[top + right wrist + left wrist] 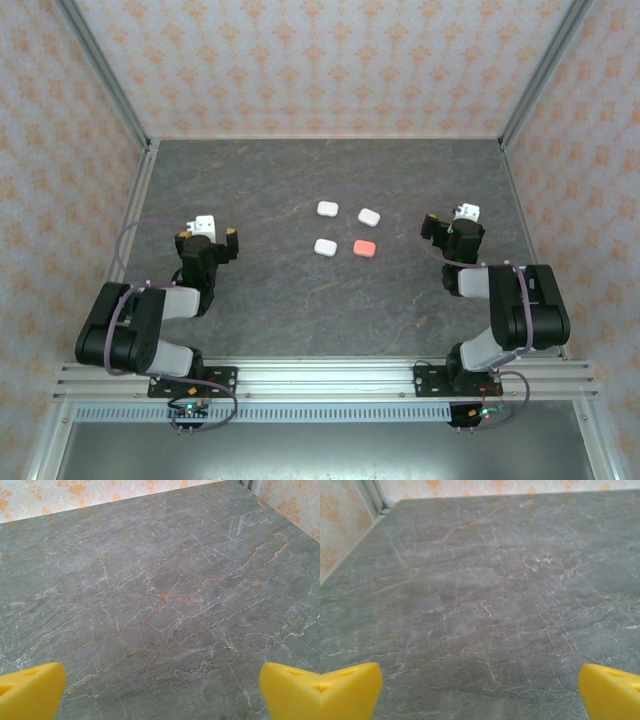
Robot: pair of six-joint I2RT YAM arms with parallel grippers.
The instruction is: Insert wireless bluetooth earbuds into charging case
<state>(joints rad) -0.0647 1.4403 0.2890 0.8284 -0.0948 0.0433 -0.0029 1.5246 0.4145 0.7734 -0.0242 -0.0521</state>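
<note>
Top external view: four pebble-like charging cases sit in a loose square mid-surface (250, 300), between the arms: the far-left white case (328, 208), the far-right white case (369, 215), the near-left white case (325, 247) and the salmon-pink case (365, 247). All are small, rounded and apart from one another; their contents cannot be told. The left gripper (207, 232) and the right gripper (456, 222) stand well clear, yellow fingers (350, 690) spread wide, empty
</note>
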